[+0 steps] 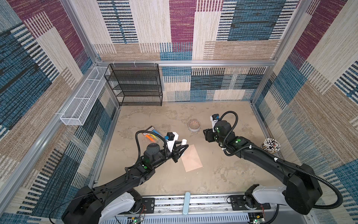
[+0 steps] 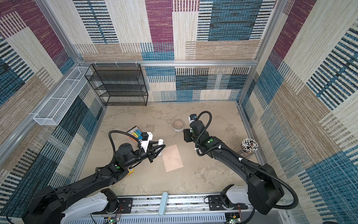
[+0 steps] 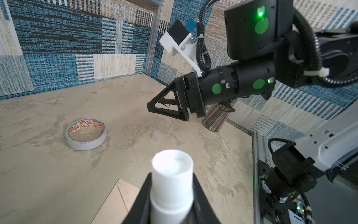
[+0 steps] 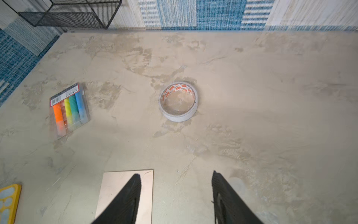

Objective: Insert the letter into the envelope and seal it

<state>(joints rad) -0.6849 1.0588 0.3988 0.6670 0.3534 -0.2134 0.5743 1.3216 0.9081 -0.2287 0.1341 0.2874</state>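
The peach envelope [image 1: 192, 158] [image 2: 172, 158] lies flat near the middle of the table, and one corner of it shows in the left wrist view [image 3: 116, 199]. The letter is out of view. My left gripper [image 1: 182, 148] [image 2: 159, 148] [image 3: 171, 174] is shut on a white tube [image 3: 172, 170], which it holds well above the envelope's far left corner. My right gripper [image 1: 207, 135] [image 2: 186, 135] [image 4: 175, 174] hangs open and empty above the table, to the right of the envelope [image 4: 114, 184]. It also shows in the left wrist view, right gripper [image 3: 150, 106].
A tape roll [image 1: 194, 125] [image 4: 178, 101] lies behind the envelope, and a pack of coloured sticks [image 1: 153, 134] [image 4: 68, 110] to the left. A pencil cup [image 1: 271, 145] stands by the right wall. A small clear cap [image 3: 156, 135] is on the table. A black mesh shelf [image 1: 135, 85] is at the back left.
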